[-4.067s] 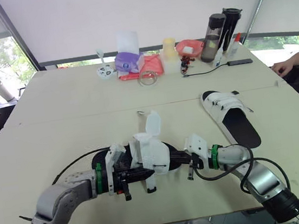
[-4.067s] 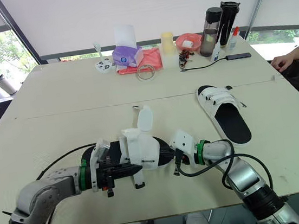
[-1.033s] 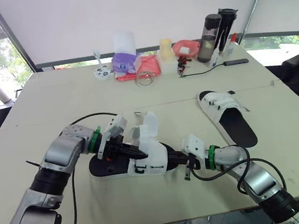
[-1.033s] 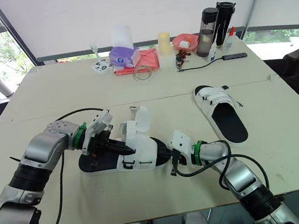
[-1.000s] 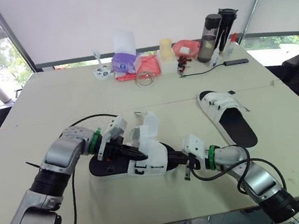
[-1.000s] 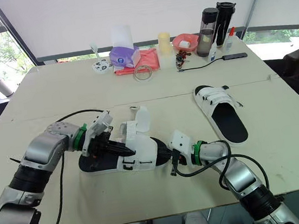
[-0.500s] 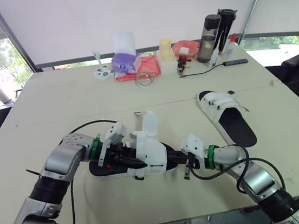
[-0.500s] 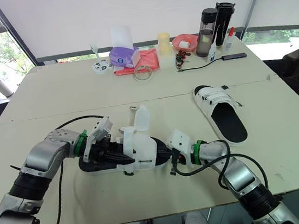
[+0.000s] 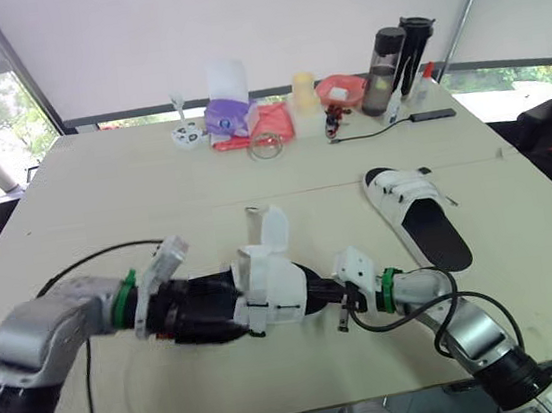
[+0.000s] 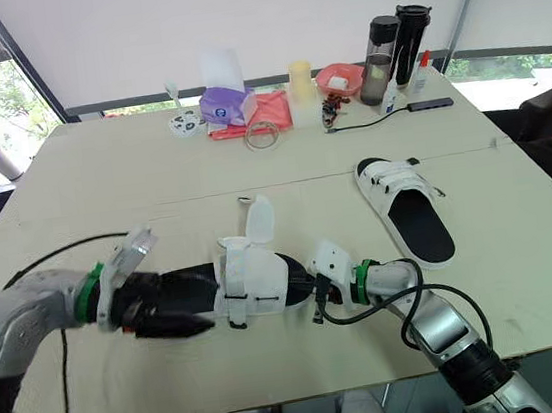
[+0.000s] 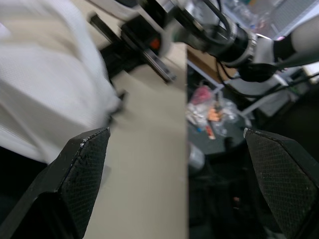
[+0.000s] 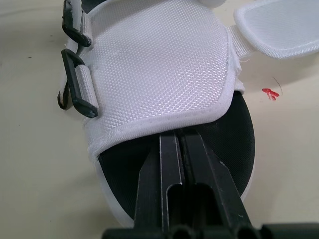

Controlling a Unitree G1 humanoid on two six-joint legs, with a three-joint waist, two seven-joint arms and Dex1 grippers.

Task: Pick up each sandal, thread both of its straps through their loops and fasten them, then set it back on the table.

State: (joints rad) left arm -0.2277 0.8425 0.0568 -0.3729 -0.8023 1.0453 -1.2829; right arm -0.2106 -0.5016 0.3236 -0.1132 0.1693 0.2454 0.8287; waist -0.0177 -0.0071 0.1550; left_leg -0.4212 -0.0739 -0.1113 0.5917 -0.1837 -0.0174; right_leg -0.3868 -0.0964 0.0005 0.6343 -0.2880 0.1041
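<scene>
Seen from the head, the near sandal is on the bench with one strap standing up loose, and the second sandal lies well apart on its right. At the left wrist, the left claw is spread wide beside this sandal's white upper. At the right wrist, the right claw is pressed together, its tips on the black insole at the upper's edge.

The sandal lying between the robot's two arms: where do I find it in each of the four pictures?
Left eye view: the sandal low centre, between the arms.
Right eye view: the sandal, same place.
Left wrist view: its white upper, blurred, close up.
Right wrist view: white upper just beyond the right arm's shut fingers.
Shared landmark: those fingers at the sandal's end.
</scene>
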